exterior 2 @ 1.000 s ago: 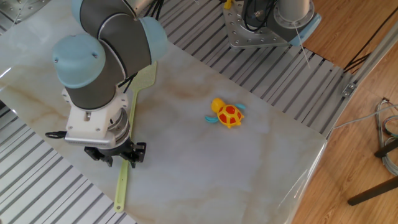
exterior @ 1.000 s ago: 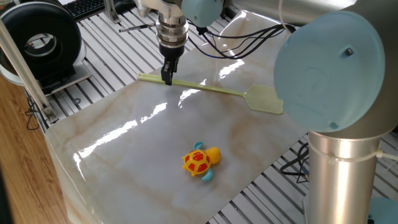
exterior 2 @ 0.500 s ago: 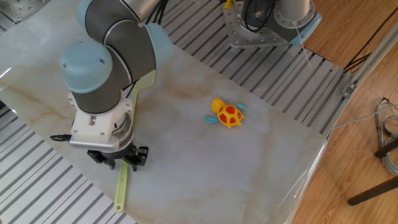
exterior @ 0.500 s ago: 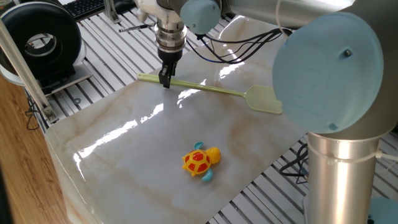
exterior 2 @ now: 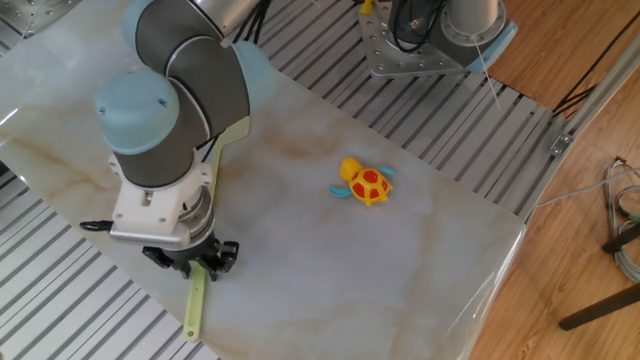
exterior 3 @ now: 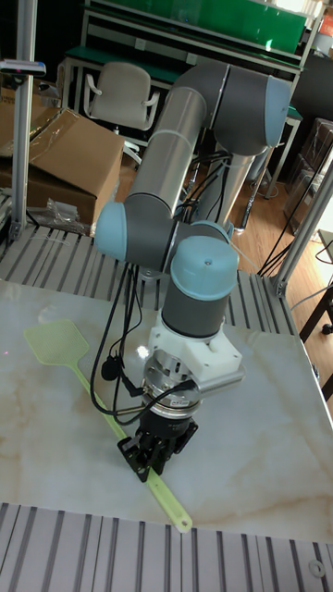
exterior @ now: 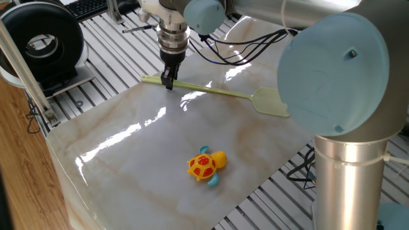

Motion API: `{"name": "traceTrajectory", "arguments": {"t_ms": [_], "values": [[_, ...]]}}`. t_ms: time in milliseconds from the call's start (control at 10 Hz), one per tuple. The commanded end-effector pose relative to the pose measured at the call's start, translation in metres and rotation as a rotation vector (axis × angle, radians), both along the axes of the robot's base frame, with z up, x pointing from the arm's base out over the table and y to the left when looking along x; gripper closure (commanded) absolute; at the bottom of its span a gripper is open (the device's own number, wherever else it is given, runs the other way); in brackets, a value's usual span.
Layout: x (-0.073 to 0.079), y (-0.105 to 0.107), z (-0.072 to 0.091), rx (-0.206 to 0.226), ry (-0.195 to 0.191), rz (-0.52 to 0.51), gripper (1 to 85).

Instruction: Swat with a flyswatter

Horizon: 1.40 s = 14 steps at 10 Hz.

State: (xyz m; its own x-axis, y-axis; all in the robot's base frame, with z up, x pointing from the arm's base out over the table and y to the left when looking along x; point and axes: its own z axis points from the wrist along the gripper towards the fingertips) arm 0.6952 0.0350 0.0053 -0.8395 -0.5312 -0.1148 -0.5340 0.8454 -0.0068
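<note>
Claw lower than a second ago, and shifted a little toward the free end of the handle, down now at the flyswatter near that end. Flyswatter itself unmoved: flat on the marble table, handle running inward from the far edge, mesh head lying well away from the robot's base column. From the other fixed view, claw planted right over the handle, with only the last stretch of the handle poking out below it toward the table's edge. From the tall fixed view, fingers straddling the thin handle, head away to the left. Fingers look drawn in about the handle, but cannot tell whether truly clamped or merely astride it; no lift visible yet to prove a grip.

Toy turtle well apart from the flyswatter, out in the middle of the table, untouched.

Judged stage: descent to the grasp done or nearly done, closing and lifting next. Thin, flat handle likely to slip or twist in the fingers if pinched off-centre, and a grip this near the end leaves a long, whippy length to swing.
</note>
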Motion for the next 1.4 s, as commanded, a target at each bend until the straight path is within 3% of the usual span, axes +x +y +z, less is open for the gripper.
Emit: {"name": "traceTrajectory", "arguments": {"t_ms": [0,200,400,600,800,1000,1100,1300], "values": [[0.005,-0.001,0.008,0.029,-0.017,-0.023,80.0],[0.007,-0.006,0.016,0.030,-0.031,-0.018,84.3],[-0.007,-0.007,0.035,0.046,-0.010,-0.027,84.3],[-0.026,-0.010,0.054,0.029,0.022,-0.041,84.3],[-0.028,-0.011,0.053,0.025,0.030,-0.036,84.3],[-0.042,-0.012,0.054,0.020,0.088,-0.055,84.3],[-0.050,-0.017,0.059,-0.009,0.121,-0.063,84.3],[-0.057,-0.009,0.070,-0.002,0.129,-0.058,84.3]]}}
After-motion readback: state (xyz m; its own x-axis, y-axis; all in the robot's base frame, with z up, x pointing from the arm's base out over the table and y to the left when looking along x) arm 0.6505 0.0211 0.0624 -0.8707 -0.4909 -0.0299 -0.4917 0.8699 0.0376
